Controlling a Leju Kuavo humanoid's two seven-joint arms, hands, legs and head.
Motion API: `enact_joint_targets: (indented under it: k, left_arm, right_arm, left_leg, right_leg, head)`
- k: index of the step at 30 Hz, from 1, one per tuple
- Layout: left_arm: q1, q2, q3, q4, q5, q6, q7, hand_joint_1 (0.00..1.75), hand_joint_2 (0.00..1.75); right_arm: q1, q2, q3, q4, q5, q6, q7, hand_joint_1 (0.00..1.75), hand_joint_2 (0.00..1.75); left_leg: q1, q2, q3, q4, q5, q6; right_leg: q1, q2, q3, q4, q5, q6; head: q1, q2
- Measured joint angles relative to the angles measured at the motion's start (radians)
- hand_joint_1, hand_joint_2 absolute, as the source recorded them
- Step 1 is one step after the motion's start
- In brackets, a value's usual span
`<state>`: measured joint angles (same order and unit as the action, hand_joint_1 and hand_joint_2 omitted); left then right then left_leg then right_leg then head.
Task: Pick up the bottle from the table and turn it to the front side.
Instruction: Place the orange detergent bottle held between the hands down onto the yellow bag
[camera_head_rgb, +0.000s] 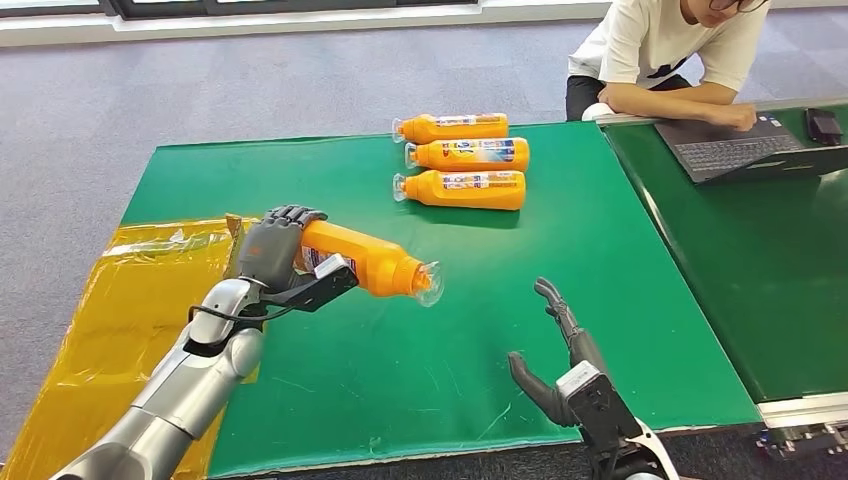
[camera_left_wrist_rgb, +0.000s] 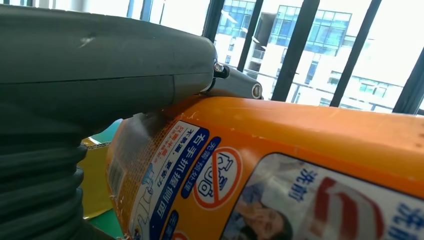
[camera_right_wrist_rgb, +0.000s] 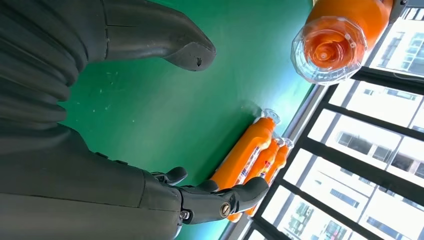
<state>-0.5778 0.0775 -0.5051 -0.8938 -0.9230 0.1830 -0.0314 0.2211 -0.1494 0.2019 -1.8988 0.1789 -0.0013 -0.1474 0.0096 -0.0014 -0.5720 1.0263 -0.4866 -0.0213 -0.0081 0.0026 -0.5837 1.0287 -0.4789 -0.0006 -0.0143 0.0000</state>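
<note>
Orange bottle (camera_head_rgb: 370, 262) gripped aloft by the left hand (camera_head_rgb: 272, 245); right hand (camera_head_rgb: 555, 350) spread, holding nothing.

1. Landmark: the row of three bottles (camera_head_rgb: 465, 159) lying side by side at the far middle of the green bench (camera_head_rgb: 330, 190); nearer than the row, open green cloth runs to the near edge.
2. Left of the row and nearer, the left hand (camera_head_rgb: 272, 247) holds a bottle (camera_head_rgb: 365, 263) up off the cloth, cap pointing right, blocking that side.
3. Nearer than the row and slightly right, the right hand (camera_head_rgb: 555, 350) hangs with fingers spread above the near edge.
4. Right of the row, a second green bench (camera_head_rgb: 760, 260) carries a laptop (camera_head_rgb: 745, 148), with a person (camera_head_rgb: 670, 50) leaning on it.
5. Far left of the row, yellow sheeting (camera_head_rgb: 130, 300) lies over the bench's left edge.
</note>
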Motion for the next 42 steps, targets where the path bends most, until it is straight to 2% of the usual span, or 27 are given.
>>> enact_joint_targets:
  k: [3, 12, 23, 33, 42]
  left_arm:
    - [0.013, 0.020, 0.000, -0.011, -0.015, -0.006, 0.009, 1.75, 1.75]
    - [0.095, 0.121, 0.015, -0.077, -0.037, -0.013, 0.010, 1.75, 1.75]
    - [0.208, 0.225, 0.105, -0.227, -0.117, -0.014, 0.035, 1.75, 1.75]
    - [0.246, 0.274, 0.160, -0.285, -0.129, -0.014, 0.042, 1.75, 1.75]
    - [0.277, 0.351, 0.222, -0.316, -0.121, -0.029, 0.038, 1.75, 1.75]
  right_arm:
    - [0.004, 0.000, -0.002, -0.001, 0.000, 0.000, -0.001, 0.00, 1.75]
    - [0.019, -0.023, -0.011, -0.001, -0.010, -0.001, -0.021, 0.00, 1.75]
    - [0.033, -0.041, -0.011, -0.001, -0.010, -0.014, -0.038, 0.00, 1.75]
    - [0.041, -0.047, -0.011, -0.001, -0.008, -0.020, -0.039, 0.00, 1.75]
    - [0.067, -0.057, -0.019, -0.011, -0.002, -0.036, -0.041, 0.00, 1.75]
  left_leg:
    - [0.000, 0.000, 0.000, 0.000, 0.000, 0.000]
    - [0.000, 0.001, 0.000, -0.001, 0.000, 0.000]
    - [0.000, 0.001, 0.000, -0.001, 0.000, 0.000]
    - [0.000, 0.001, 0.000, -0.001, 0.000, 0.000]
    - [0.000, 0.001, 0.000, -0.001, 0.000, 0.000]
  right_leg:
    - [0.000, 0.000, 0.000, 0.000, 0.000, 0.000]
    - [0.000, 0.001, -0.001, 0.000, 0.000, 0.000]
    - [0.000, 0.001, -0.001, 0.000, 0.000, 0.000]
    - [0.000, 0.001, -0.001, 0.000, 0.000, 0.000]
    - [0.001, 0.001, -0.001, 0.000, 0.000, -0.001]
  head:
    - [0.000, 0.000]
    - [0.000, 0.000]
    - [0.000, 0.000]
    - [0.000, 0.000]
    - [0.000, 0.000]
